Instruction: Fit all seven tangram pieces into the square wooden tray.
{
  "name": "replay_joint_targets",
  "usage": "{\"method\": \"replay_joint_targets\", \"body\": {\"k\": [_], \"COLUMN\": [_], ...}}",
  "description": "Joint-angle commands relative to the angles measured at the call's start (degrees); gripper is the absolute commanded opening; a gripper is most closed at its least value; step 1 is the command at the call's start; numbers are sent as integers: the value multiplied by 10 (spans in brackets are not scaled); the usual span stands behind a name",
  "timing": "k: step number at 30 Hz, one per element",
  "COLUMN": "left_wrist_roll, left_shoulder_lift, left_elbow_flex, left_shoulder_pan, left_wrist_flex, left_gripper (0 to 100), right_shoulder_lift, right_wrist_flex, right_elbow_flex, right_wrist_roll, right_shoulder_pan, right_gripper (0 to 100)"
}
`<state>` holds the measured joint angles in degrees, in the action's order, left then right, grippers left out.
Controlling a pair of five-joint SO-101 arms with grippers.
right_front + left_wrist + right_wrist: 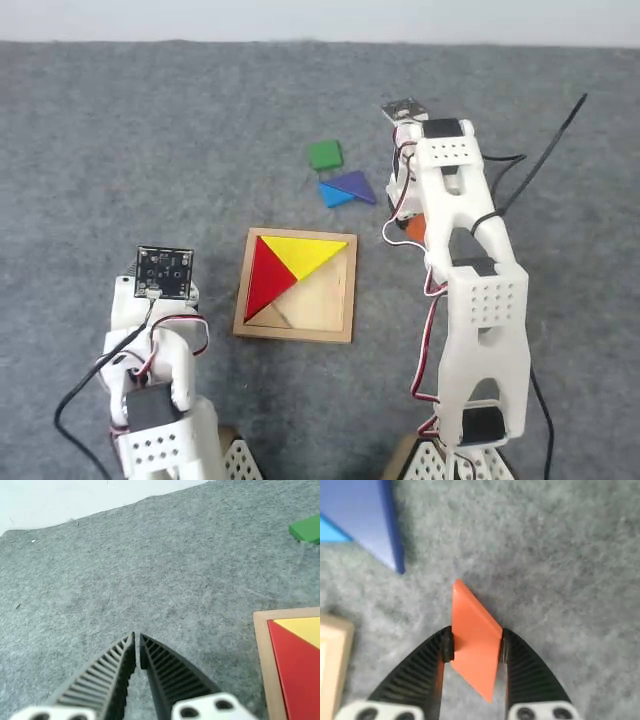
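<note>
The right gripper [475, 641] is clamped on a flat orange parallelogram [472, 625], right of centre in the high view. The left gripper [136, 645], ribbed fingers together, sits lower left over the fuzzy grey felt counter [120, 150]. At centre, the square wooden tray [243, 295] holds a red triangle [266, 278] and a yellow triangle [302, 254]. A green square [325, 155], a blue piece [333, 195] and a purple piece [354, 184] lie just above it.

The gray mat [150, 150] around the wooden tray [241, 290] is lit brightly and evenly from above. Only faint, soft shadows are cast inside the tray's rim. Beyond the mat, far from the tray, the white surface [50, 500] is rendered very bright.
</note>
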<state>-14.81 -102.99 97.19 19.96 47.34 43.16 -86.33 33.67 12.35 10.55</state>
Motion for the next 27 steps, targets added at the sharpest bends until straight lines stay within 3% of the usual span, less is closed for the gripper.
{"method": "replay_joint_targets", "body": {"k": [1,11,18,27], "left_wrist_roll": [-7,-7,-7,-7], "left_shoulder_lift": [-13,-13,-13,-13], "left_elbow_flex": [-8,-8,-8,-8], "left_shoulder_pan": [1,1,1,1], "left_wrist_flex": [0,1,0,0], "left_gripper": [15,15,15,15], "right_shoulder_lift": [-99,-278,-389,-337], "right_wrist_flex": [-36,14,143,244], "right_elbow_flex": [19,-191,-388,-362], "right_wrist_roll": [2,1,-9,-55], "right_shoulder_pan": [1,56,141,33], "right_gripper": [26,26,26,28]}}
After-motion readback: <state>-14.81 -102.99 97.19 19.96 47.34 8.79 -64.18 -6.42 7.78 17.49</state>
